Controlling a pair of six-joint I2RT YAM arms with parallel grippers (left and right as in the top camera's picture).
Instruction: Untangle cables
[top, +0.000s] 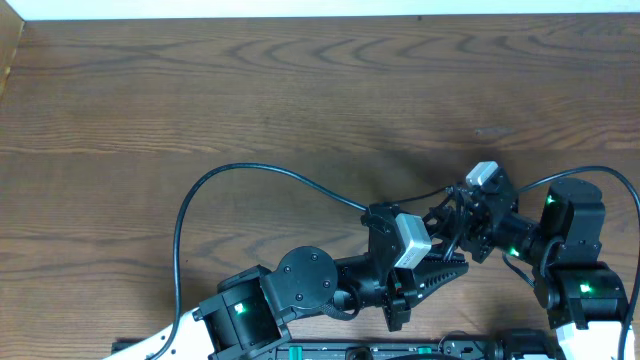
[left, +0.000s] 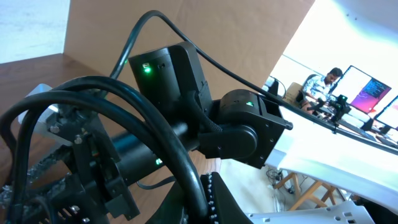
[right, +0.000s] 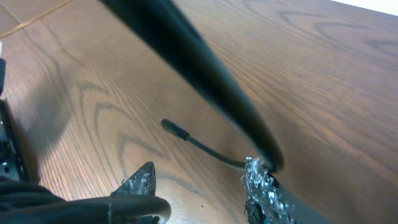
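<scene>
The black cables (top: 452, 222) hang bunched between my two grippers at the table's front right. In the left wrist view they form thick loops (left: 124, 124), and one strand lies pressed against the studded finger of my left gripper (left: 214, 199), which looks shut on it. In the overhead view the left gripper (top: 455, 270) points right, just under my right gripper (top: 450, 215). In the right wrist view the right gripper (right: 202, 186) is open above the wood. A cable loop (right: 112, 208) passes its left fingertip, and a thin cord with a plug end (right: 183, 135) lies beyond.
The left arm's thick wire (top: 250, 170) arcs over the wooden table (top: 150, 100). A blurred black cord (right: 205, 74) crosses the right wrist view diagonally. The right arm's body (left: 186, 81) fills the left wrist view.
</scene>
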